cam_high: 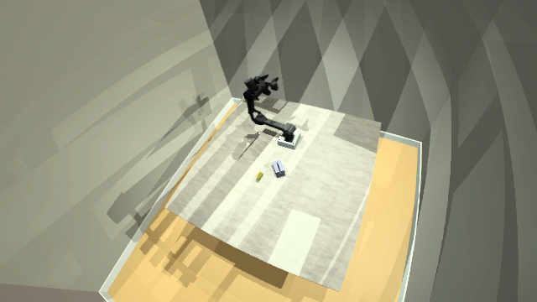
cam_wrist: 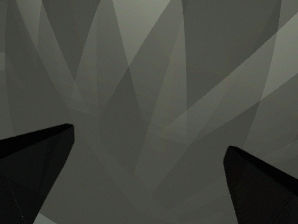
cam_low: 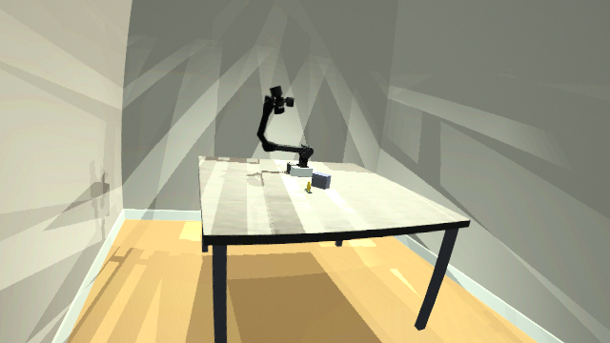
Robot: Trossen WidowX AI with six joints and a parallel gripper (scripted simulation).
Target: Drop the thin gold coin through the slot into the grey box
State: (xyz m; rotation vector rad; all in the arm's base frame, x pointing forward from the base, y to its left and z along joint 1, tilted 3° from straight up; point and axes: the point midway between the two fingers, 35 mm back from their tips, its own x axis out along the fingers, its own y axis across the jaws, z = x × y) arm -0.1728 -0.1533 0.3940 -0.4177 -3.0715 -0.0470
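Observation:
The gold coin [cam_high: 259,175] [cam_low: 309,186] stands on its edge in the small dark-green holder [cam_high: 258,180] [cam_low: 309,191] on the table. The grey box [cam_high: 275,169] [cam_low: 321,181] stands beside it, closed, with a dark narrow slot along its lid in the top view. My gripper [cam_wrist: 151,145] is open, with nothing between its fingers. It is raised high above the table, well away from the coin and box. The wrist view shows mostly wall between the two dark fingertips, with neither coin nor box in sight.
The arm's pale base [cam_high: 289,143] [cam_low: 301,171] stands on the table [cam_high: 327,189] [cam_low: 381,205], behind the box in the exterior view. The arm is folded up and out to one side. Shadows and light stripes cross the table top and walls.

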